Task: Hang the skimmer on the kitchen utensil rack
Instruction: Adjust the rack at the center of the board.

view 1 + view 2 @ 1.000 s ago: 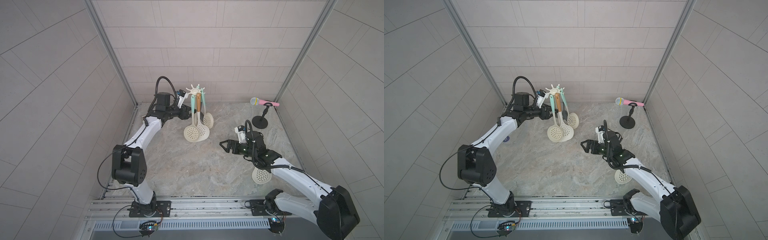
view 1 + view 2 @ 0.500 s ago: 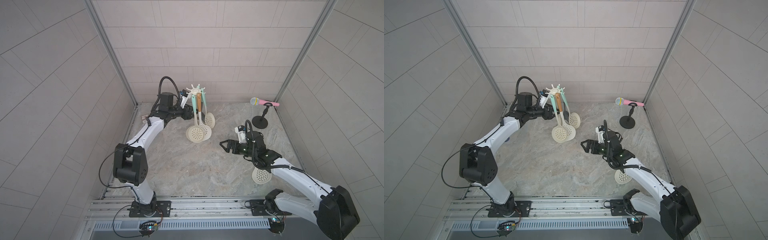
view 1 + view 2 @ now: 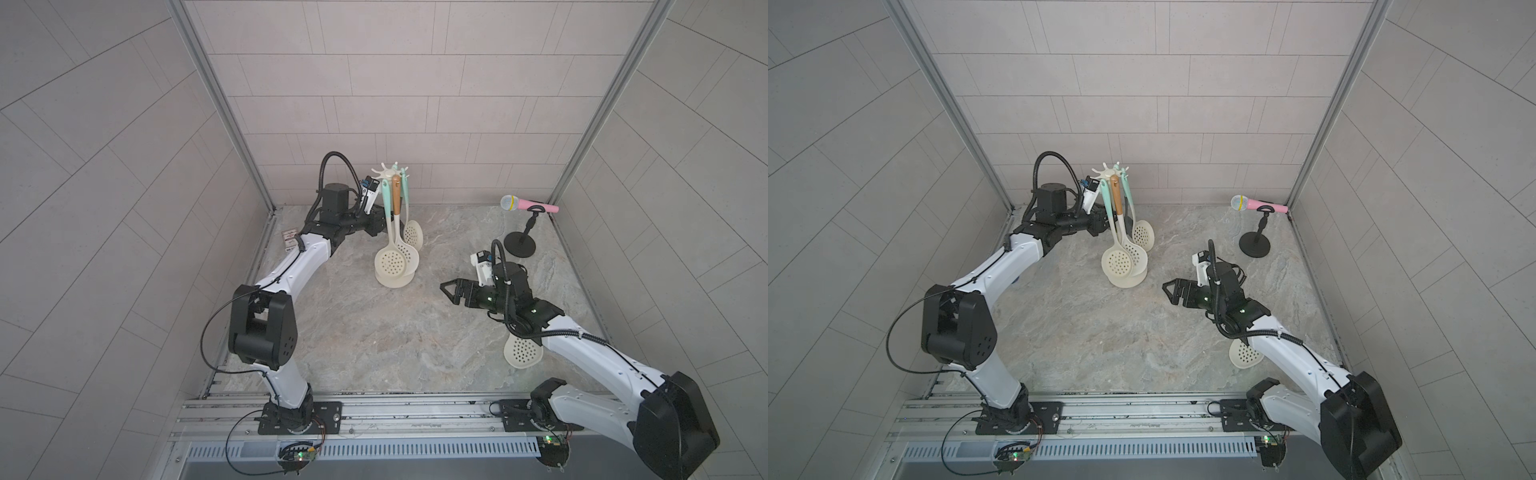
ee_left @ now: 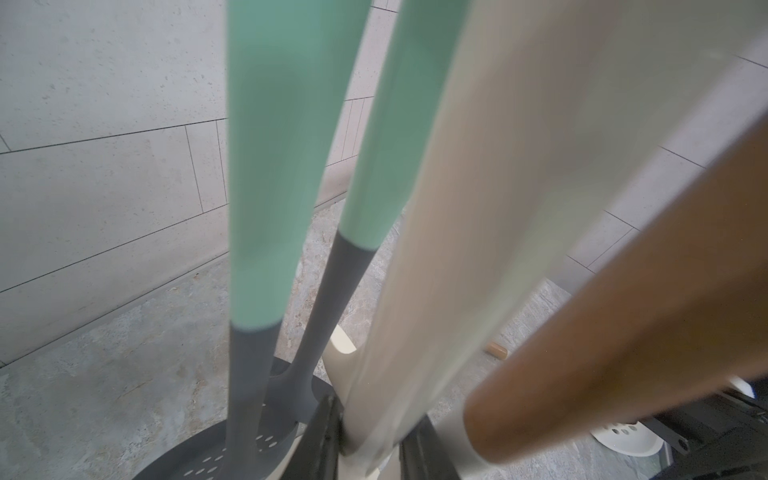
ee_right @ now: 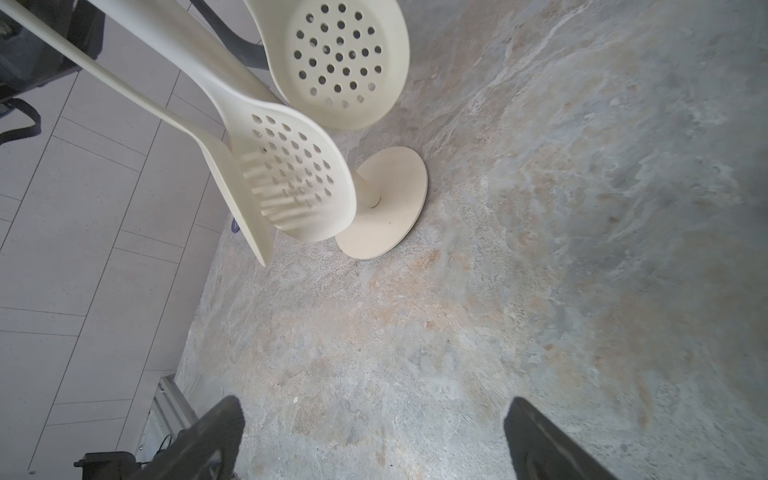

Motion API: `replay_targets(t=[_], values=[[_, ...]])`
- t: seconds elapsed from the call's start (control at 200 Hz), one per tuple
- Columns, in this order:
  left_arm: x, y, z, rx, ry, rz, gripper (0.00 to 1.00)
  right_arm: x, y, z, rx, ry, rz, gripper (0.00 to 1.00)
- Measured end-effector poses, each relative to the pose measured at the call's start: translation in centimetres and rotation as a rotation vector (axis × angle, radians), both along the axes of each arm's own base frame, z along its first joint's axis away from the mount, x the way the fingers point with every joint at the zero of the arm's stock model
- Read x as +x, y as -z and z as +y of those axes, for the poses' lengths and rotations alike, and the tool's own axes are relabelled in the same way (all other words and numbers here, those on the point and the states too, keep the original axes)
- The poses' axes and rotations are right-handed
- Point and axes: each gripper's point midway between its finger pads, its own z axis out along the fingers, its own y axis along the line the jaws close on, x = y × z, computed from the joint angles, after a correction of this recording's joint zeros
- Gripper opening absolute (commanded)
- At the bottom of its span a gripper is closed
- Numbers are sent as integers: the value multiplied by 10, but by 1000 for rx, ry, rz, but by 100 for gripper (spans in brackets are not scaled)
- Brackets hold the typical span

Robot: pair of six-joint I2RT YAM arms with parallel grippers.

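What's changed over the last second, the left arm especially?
The left gripper moved in toward the rack and its jaws narrowed around a cream shaft there; whether they grip it yet is unclear. The hanging skimmers shifted slightly. Unchanged: the right gripper, open above the table; the loose skimmer lying there; the microphone on its stand.
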Motion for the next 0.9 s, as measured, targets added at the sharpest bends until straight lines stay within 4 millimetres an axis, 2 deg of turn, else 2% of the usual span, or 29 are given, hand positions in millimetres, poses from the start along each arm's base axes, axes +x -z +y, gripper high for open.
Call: replay_targets(t=[0.085,0.896], values=[[1,0,1,3,-22,-14,0,1,0,-1,-1,4,0,100],[6,2,4,181,-440,-106,0,2,2,-5,-4,18,6,100]])
